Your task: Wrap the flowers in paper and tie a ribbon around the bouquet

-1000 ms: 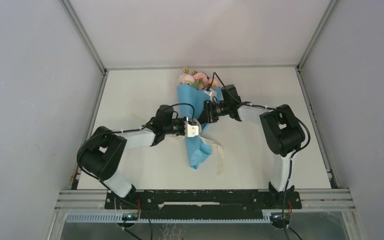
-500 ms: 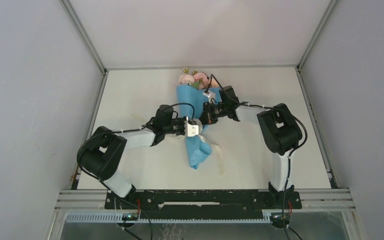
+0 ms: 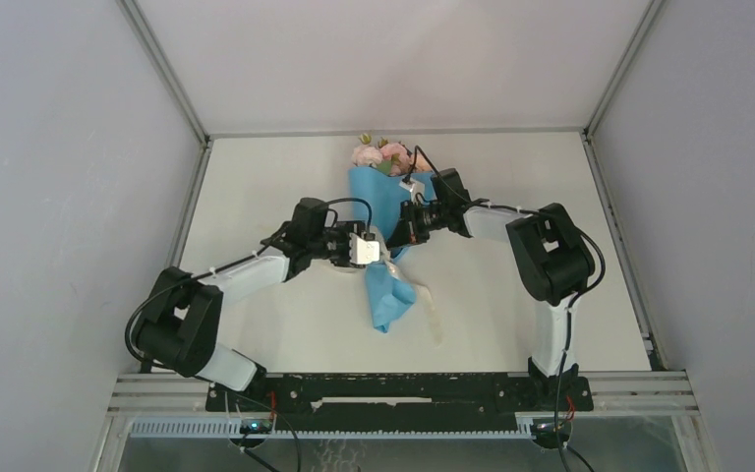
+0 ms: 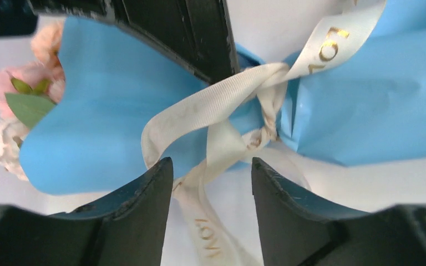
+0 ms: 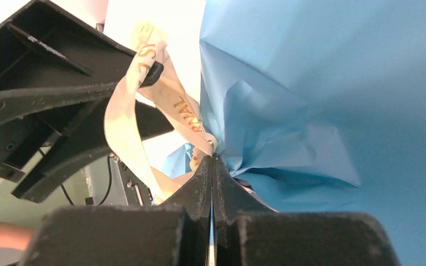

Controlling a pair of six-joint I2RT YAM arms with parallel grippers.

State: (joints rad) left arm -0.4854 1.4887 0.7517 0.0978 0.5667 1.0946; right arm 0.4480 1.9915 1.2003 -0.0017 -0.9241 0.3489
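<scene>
The bouquet (image 3: 383, 285) lies mid-table as a blue paper (image 4: 116, 116) cone, with the pink flowers (image 3: 381, 155) at its far end. The cream ribbon (image 4: 222, 105) is crossed into a knot round the cone's narrow waist. My left gripper (image 4: 211, 166) is open just left of the waist; a ribbon strand runs loose between its fingers (image 4: 144, 216). My right gripper (image 5: 213, 158) comes in from the right and is shut, pinching the ribbon (image 5: 188, 119) right at the knot against the paper (image 5: 321, 100). In the top view the left gripper (image 3: 381, 254) and right gripper (image 3: 400, 234) nearly meet.
A ribbon tail (image 3: 435, 313) trails on the white table (image 3: 551, 197) right of the cone's foot. Grey enclosure walls (image 3: 69, 197) stand on the left, right and far sides. Both arm bases sit on the black rail (image 3: 393, 391) at the near edge.
My left gripper has opened and let the ribbon go, and its arm has shifted slightly left. My right gripper has closed onto the ribbon at the knot.
</scene>
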